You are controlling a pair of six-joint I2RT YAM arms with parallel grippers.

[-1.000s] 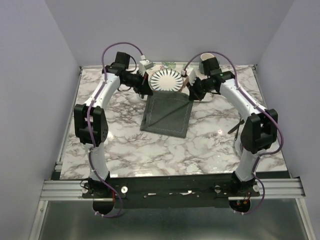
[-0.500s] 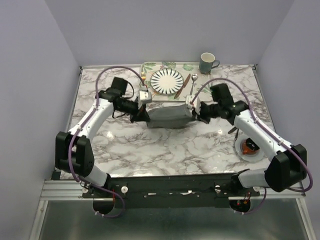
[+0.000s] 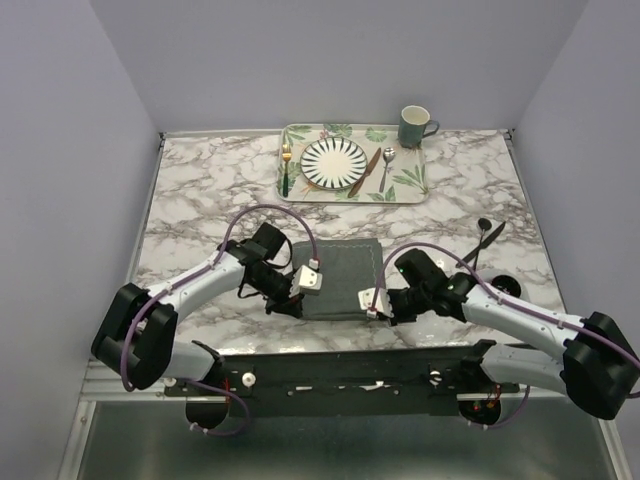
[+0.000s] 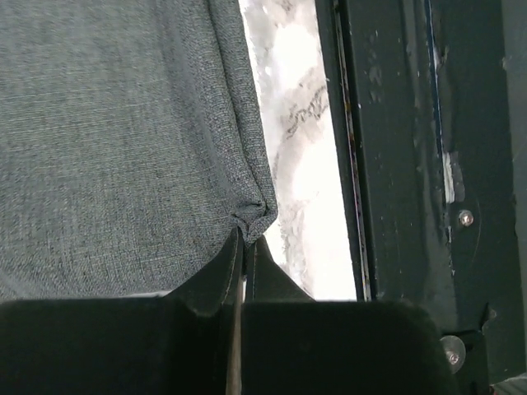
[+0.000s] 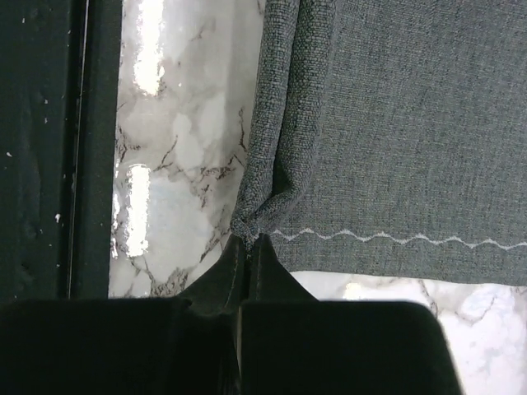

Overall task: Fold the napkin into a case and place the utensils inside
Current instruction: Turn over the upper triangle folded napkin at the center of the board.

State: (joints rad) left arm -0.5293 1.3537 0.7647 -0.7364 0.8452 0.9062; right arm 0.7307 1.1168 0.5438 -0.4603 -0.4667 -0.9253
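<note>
At 6 o'clock, the left gripper and right gripper each pinch 1 near corner of the folded napkin, jaws tight on the cloth. At 12 o'clock, on the tray, the fork lies at the plate's 9 o'clock, and the knife and spoon at its 3 o'clock.

Top view high, looking down — 2 wrist views close, sharing napkin.

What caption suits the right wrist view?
Right hand shut on a corner of the grey napkin on the marble table.
</note>
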